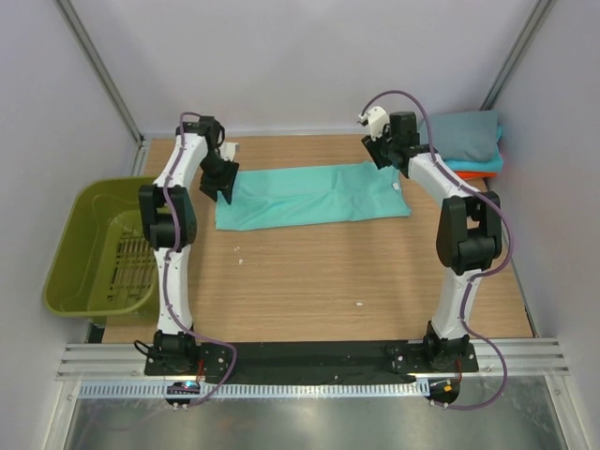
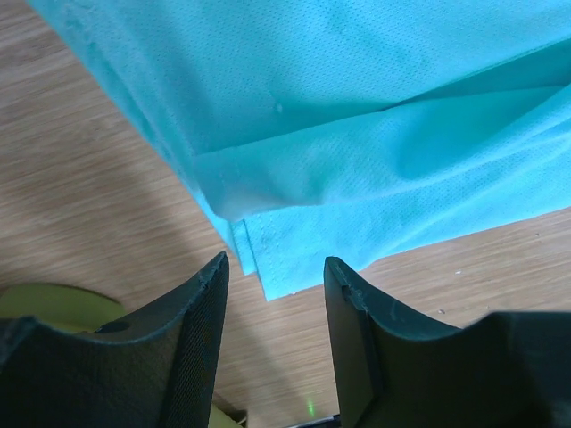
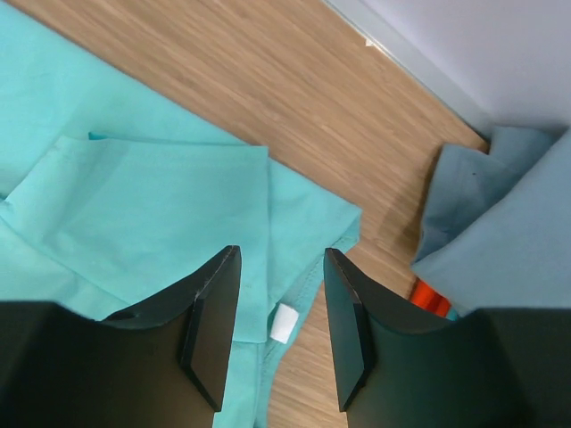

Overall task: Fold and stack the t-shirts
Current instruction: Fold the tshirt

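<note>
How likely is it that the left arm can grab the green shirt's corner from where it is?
Probably yes. The left gripper hangs open right over the mint t-shirt at its folded corner, and nothing lies between it and the cloth.

The spread t-shirt (image 1: 314,194) is plain mint green with a small white tag (image 3: 284,323). In the stack, a slate grey shirt (image 1: 466,136) tops a bright cyan shirt (image 1: 489,165) and an orange-red shirt (image 1: 474,175). The worktop (image 1: 309,281) is light wood grain and the basket (image 1: 80,225) is olive green.
</note>
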Motion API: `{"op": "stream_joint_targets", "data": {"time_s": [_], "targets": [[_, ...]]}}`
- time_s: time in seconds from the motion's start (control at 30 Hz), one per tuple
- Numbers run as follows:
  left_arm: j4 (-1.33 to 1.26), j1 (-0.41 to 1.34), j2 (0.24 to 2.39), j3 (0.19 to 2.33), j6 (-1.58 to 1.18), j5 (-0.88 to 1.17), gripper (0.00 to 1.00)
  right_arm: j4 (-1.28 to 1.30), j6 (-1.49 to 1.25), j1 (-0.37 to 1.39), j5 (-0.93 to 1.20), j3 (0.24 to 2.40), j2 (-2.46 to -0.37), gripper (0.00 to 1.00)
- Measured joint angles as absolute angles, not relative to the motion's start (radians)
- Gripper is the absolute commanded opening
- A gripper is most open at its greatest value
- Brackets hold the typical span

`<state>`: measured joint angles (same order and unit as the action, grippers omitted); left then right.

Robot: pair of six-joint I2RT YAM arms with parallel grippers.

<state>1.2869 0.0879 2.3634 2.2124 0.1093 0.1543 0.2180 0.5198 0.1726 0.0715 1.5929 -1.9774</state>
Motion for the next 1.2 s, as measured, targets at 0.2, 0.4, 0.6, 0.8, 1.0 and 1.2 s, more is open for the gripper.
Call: {"op": "stream_joint_targets", "data": {"time_s": [0.2, 0.4, 0.6, 0.8, 1.0, 1.2], "targets": [[1.288, 0.091, 2.437, 2.249, 0.111, 0.165, 0.45, 0.251, 0.502, 0.174, 0.097, 1.586, -1.993, 0.48], [1.284, 0.09, 2.493, 2.293, 0.113, 0.158, 0.29, 0.275, 0.501, 0.175, 0.112, 1.568, -2.004, 0.48], [1.283, 0.09, 2.503, 2.307, 0.116, 0.154, 0.02, 0.286, 0.501, 0.175, 0.117, 1.561, -2.009, 0.48], [1.274, 0.09, 2.5, 2.312, 0.117, 0.113, 0.0, 0.286, 0.502, 0.175, 0.118, 1.531, -2.009, 0.48], [1.263, 0.089, 2.466, 2.319, 0.116, 0.045, 0.0, 0.285, 0.513, 0.175, 0.117, 1.517, -2.012, 0.48], [1.248, 0.089, 2.41, 2.319, 0.116, -0.024, 0.0, 0.267, 0.525, 0.175, 0.106, 1.517, -2.05, 0.48]]}}
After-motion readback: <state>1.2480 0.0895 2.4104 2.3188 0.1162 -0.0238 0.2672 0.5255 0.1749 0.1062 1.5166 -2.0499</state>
